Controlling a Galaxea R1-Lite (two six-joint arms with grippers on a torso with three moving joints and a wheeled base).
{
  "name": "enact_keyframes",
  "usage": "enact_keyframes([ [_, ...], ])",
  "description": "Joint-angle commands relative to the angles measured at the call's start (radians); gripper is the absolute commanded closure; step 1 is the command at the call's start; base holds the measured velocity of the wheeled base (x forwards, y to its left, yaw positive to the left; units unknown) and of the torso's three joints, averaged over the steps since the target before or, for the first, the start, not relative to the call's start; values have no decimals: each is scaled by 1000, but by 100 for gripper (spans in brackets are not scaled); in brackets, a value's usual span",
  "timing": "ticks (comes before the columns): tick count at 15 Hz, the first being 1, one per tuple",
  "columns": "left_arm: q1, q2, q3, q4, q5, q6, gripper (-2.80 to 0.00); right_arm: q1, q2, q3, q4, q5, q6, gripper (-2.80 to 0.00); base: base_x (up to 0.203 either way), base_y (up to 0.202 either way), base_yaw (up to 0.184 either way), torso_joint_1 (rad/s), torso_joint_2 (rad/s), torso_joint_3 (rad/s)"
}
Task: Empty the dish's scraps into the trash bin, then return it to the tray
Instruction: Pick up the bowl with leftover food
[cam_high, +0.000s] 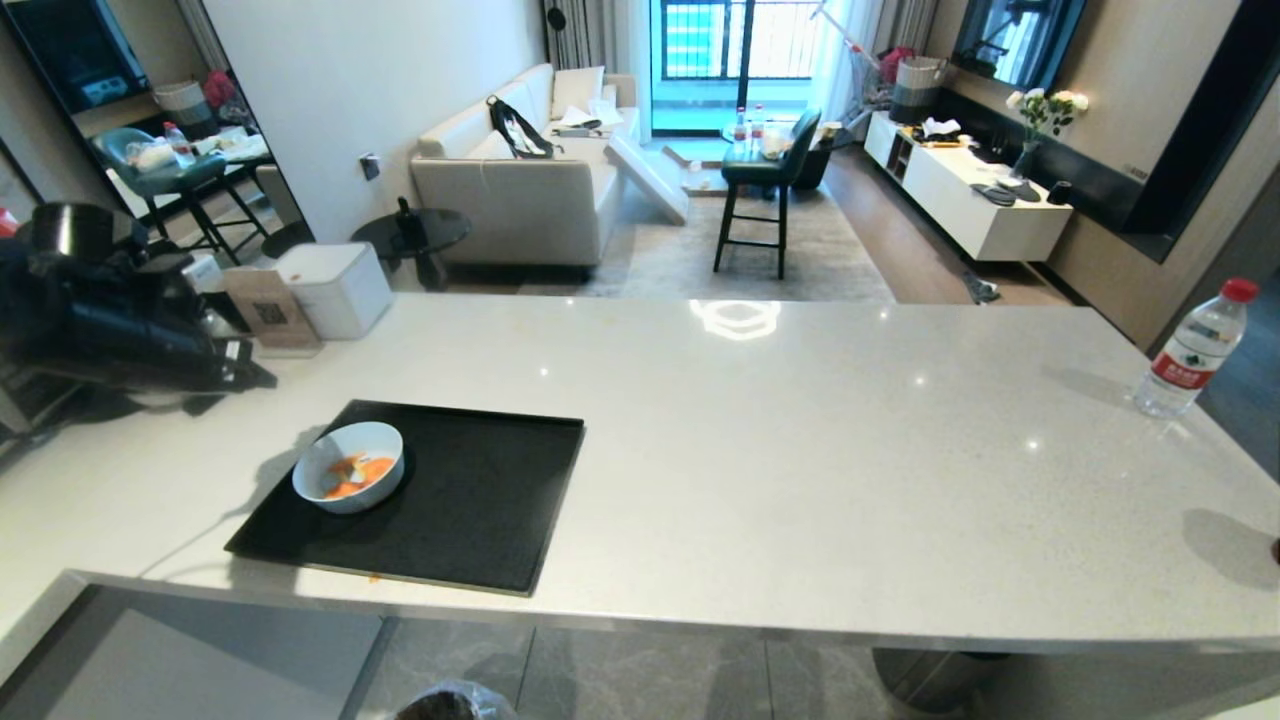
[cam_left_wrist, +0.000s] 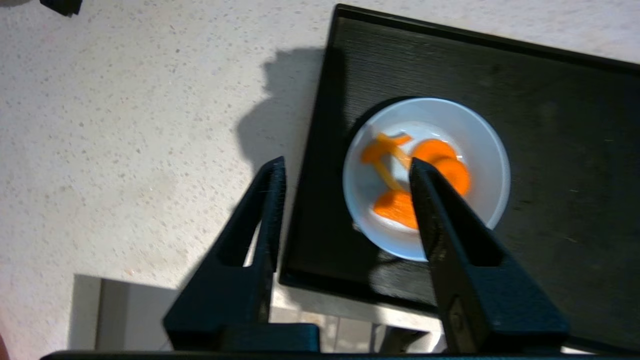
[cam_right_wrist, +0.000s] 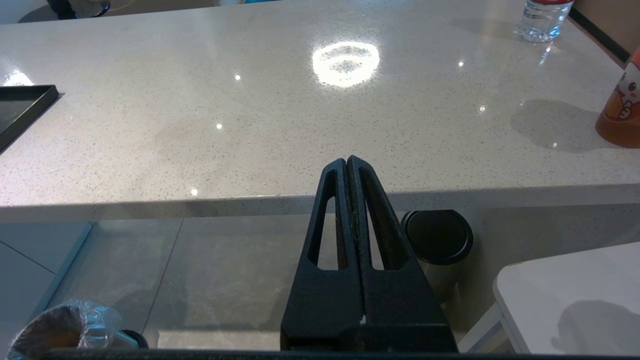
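Dish (cam_high: 349, 467) sits on the left part of the tray (cam_high: 480, 500), with the scraps (cam_high: 358, 474) inside it, so basically nothing's done yet. Grabbing, tipping into the trash bin (cam_right_wrist: 60, 332) down on the floor below the table (cam_high: 800, 450) edge, and putting it back all look left to do. Left claw (cam_left_wrist: 345, 172) hangs above the dish, fingers spread, holding nothing. Right claw (cam_right_wrist: 348, 162) is parked above table height in front of the table, pressed together and empty. Count: one dish, one tray, one lined bin, roughly four orange slices plus a pale strip, one water bottle (cam_high: 1195, 350).
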Motion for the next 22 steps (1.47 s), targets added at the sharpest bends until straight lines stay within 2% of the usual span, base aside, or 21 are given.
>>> enact_keyframes([
  [1, 49, 93, -34, 3, -5, 53, -280, 0, 0, 1, 0, 0, 1, 0, 0, 0, 0, 0, 0, 0],
  [3, 69, 100, -28, 3, -7, 94, -280, 0, 0, 0, 0, 0, 1, 0, 0, 0, 0, 0, 0, 0],
  [7, 94, 118, -3, 0, -18, 93, -280, 0, 0, 0, 0, 0, 1, 0, 0, 0, 0, 0, 0, 0],
  [10, 107, 126, 6, -4, -53, 89, -280, 0, 0, 0, 0, 0, 1, 0, 0, 0, 0, 0, 0, 0],
  [14, 138, 124, 21, -5, -53, 87, -280, 0, 0, 1, 0, 0, 1, 0, 0, 0, 0, 0, 0, 0],
  [17, 155, 132, 25, -96, -47, 62, -280, 0, 0, 0, 0, 0, 1, 0, 0, 0, 0, 0, 0, 0],
  [22, 190, 137, 27, -109, -44, 61, -280, 0, 0, 0, 0, 0, 1, 0, 0, 0, 0, 0, 0, 0],
])
